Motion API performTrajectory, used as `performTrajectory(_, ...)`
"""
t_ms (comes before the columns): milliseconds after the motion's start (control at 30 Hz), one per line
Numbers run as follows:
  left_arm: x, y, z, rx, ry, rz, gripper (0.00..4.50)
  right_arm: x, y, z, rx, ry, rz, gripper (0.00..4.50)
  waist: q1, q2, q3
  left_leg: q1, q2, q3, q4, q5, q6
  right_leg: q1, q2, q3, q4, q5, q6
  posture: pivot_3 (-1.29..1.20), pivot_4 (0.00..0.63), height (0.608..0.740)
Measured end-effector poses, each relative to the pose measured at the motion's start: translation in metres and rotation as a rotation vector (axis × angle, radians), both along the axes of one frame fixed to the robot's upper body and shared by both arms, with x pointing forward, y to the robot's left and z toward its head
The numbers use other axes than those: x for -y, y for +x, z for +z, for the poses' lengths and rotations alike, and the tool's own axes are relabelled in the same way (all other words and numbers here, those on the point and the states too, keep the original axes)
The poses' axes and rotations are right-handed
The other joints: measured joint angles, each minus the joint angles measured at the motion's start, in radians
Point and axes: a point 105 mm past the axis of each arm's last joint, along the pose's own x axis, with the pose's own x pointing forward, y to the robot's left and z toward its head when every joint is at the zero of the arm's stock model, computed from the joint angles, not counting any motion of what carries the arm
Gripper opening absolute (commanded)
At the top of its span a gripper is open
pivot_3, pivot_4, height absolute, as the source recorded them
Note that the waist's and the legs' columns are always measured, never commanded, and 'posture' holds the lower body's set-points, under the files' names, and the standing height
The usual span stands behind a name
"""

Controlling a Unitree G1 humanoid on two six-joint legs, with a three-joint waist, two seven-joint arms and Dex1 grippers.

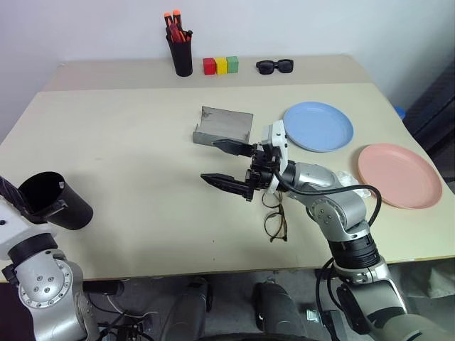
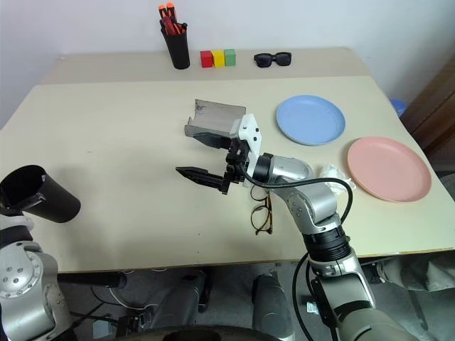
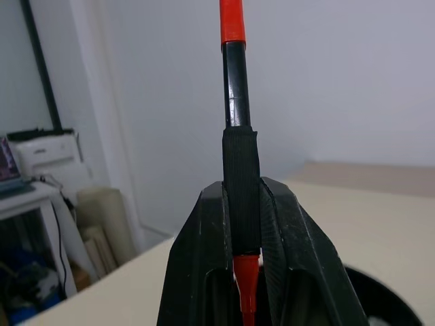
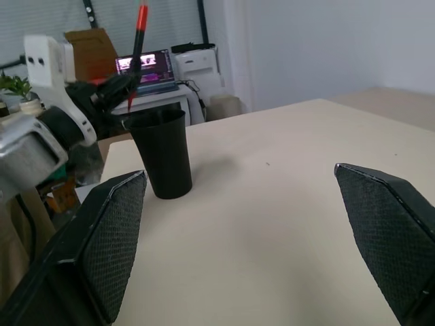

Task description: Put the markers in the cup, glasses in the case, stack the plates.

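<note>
Left gripper (image 4: 112, 92) clamped on red marker (image 3: 240, 156), held upright over the cup (image 1: 53, 200), near left. Right gripper (image 1: 231, 165) spread wide, empty, pointing left mid-table. No legible writing.

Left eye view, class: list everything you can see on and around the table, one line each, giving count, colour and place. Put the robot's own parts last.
table: one, beige, under everything
pen holder: one, black, far edge
orange-capped markers: a bunch, in the pen holder
blocks: three, red, yellow, green, beside the pen holder
sunglasses: one, black, far edge
case: one, grey, open, mid-table
blue plate: one, right of the case
pink plate: one, right edge
eyeglasses: one, dark-framed, near edge
cup: one, black, left edge
red marker: one, above the cup
left hand: shut on the red marker
right hand: open, mid-table
</note>
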Motion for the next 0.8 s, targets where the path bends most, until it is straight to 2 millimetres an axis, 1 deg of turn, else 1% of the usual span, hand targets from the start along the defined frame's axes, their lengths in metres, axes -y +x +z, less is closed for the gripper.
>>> performTrajectory(233,0.003,0.006,-0.008,-0.002,-0.018,-0.016,0.04,-0.001,0.0,0.0,-0.002,0.003,-0.006,4.5,-0.001,0.0,0.0,0.0,0.0,0.0,0.0,0.0,0.0,0.0,0.0,0.0,0.0,0.0,0.0,0.0,0.15,0.74)
performTrajectory(300,0.002,0.007,-0.011,-0.008,-0.025,-0.017,1.01,-0.001,0.0,0.0,-0.001,0.003,-0.007,4.5,-0.001,0.0,0.0,0.0,0.0,0.0,0.0,0.0,0.0,0.0,0.0,0.0,0.0,0.0,0.0,0.0,0.15,0.74)
performTrajectory(333,0.002,0.007,-0.012,-0.008,-0.026,-0.015,1.41,-0.001,0.0,0.0,0.0,0.003,-0.007,4.5,-0.001,0.0,0.0,0.0,0.0,0.0,0.0,0.0,0.0,0.0,0.0,0.0,0.0,0.0,0.0,0.0,0.15,0.74)
performTrajectory(367,0.002,0.007,-0.011,-0.005,-0.026,-0.011,1.98,-0.001,0.0,0.001,0.003,0.004,-0.006,4.5,0.0,0.0,0.0,0.0,0.0,0.0,0.0,0.0,0.0,0.0,0.0,0.0,0.0,0.0,0.0,0.0,0.15,0.74)
performTrajectory(433,0.003,0.008,-0.01,0.0,-0.025,-0.008,2.93,-0.001,-0.001,0.002,0.007,0.005,-0.005,4.5,-0.001,0.0,0.0,0.0,0.0,0.0,0.0,0.0,0.0,0.0,0.0,0.0,0.0,0.0,0.0,0.0,0.15,0.74)
performTrajectory(700,0.003,0.008,-0.011,0.001,-0.032,-0.002,2.93,-0.001,0.0,0.002,0.006,0.006,-0.009,4.5,-0.001,0.0,0.0,0.0,0.0,0.0,0.0,0.0,0.0,0.0,0.0,0.0,0.0,0.0,0.0,0.0,0.15,0.74)
performTrajectory(800,0.004,0.013,-0.006,0.021,-0.037,-0.017,2.93,-0.002,0.0,0.002,0.006,0.007,-0.01,4.5,0.001,0.0,0.0,-0.001,0.0,0.0,0.0,0.0,0.0,0.0,0.0,0.0,0.0,0.0,0.0,0.0,0.15,0.74)
